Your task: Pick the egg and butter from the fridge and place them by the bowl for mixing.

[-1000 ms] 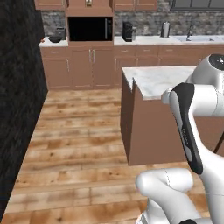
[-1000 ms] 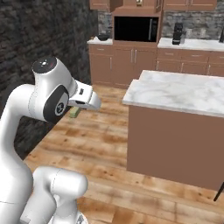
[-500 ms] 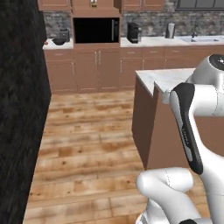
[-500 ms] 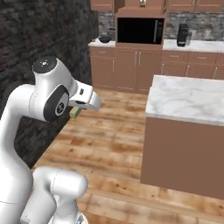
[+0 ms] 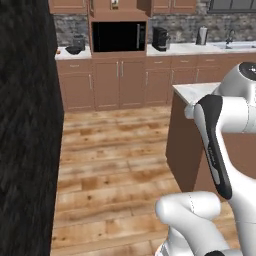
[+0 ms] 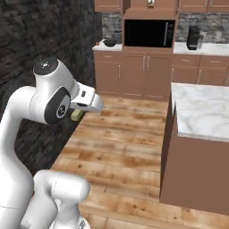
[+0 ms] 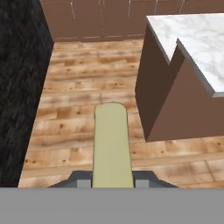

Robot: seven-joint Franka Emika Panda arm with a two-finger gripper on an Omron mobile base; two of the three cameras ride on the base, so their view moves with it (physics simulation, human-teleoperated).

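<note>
White robot arm bent sharply at the elbow, forearm level. Its hand point(image 7: 112, 183) is closed on a pale yellow-green butter point(image 7: 112, 144) stick jutting forward between the fingertips.

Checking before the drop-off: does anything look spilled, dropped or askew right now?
Nothing stands out. The butter sits straight in the shut gripper, sticking out over the wooden floor. The marble island and the back counter look tidy.

A black microwave point(image 5: 118, 36) sits built into brown cabinets point(image 5: 120, 82) at the far wall. On the counter point(image 5: 185, 48) beside it stand a dark coffee maker point(image 5: 160, 38) and a kettle point(image 5: 201, 35); a dark bowl point(image 5: 74, 50) lies left. A marble-topped island point(image 5: 192, 92) stands on the wooden floor point(image 5: 110, 165).
</note>
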